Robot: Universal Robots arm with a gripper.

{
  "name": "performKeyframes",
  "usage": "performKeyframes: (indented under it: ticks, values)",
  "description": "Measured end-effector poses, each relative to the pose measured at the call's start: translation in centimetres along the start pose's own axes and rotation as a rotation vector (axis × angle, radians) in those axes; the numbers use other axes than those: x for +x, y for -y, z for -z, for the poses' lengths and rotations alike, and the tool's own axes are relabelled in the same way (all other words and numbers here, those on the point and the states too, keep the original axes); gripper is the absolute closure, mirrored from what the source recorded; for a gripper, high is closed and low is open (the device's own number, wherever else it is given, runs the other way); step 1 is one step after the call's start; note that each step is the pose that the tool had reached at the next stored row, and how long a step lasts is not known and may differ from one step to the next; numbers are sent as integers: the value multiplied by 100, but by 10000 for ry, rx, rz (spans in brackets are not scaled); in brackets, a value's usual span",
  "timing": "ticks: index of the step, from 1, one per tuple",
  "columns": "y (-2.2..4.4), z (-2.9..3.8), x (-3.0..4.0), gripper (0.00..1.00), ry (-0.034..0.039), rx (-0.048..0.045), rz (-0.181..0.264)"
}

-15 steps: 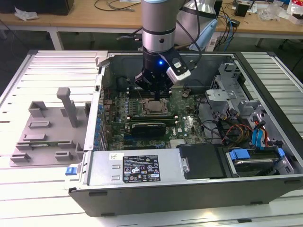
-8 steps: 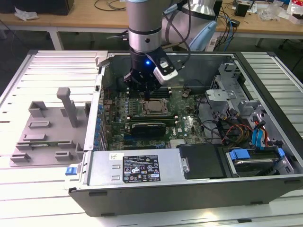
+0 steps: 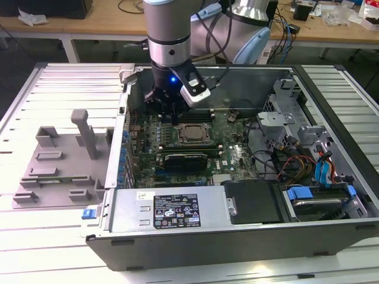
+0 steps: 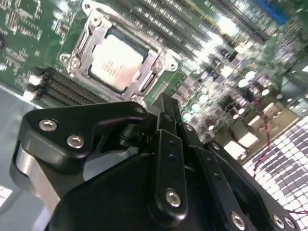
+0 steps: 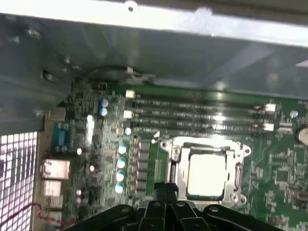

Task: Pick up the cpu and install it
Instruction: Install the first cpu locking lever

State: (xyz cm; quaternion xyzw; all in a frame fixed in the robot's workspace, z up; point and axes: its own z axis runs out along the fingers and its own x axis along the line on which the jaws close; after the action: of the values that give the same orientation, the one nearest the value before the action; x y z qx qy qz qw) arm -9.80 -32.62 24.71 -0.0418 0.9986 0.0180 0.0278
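The cpu [image 3: 190, 134] lies flat in the socket frame [image 3: 190, 142] on the green motherboard, its pale silver top facing up. Both wrist views show it seated inside the metal bracket: the cpu [image 4: 115, 60] in the second, the cpu [image 5: 207, 174] in the first. My gripper [image 3: 168, 114] hangs inside the computer case, just beside the socket toward the exterior view's left and back. Its black fingers [image 4: 164, 107] meet at the tips with nothing between them, a little off the cpu's edge. The gripper [image 5: 167, 190] does not touch the chip.
A long black card [image 3: 186, 158] lies just in front of the socket. The power supply [image 3: 172, 207] fills the case front, a drive cage [image 3: 284, 109] and cables [image 3: 296, 163] the right. A grey fixture [image 3: 59, 160] stands outside on the left. The case wall [image 5: 159, 53] rises close behind the memory slots [image 5: 197, 115].
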Motion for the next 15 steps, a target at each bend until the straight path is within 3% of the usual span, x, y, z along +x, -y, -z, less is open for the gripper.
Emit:
performKeyframes:
  ticks: [4,6,9,14,15]
  values:
    - [2,15,-1,89,-18,-41,-1]
    - [-3,124,-8,89,-17,-42,-2]
    - [-6,212,-12,89,-16,-42,-2]
    - [-13,218,76,89,-16,-60,-2]
    - [-14,219,93,89,-10,-124,-7]
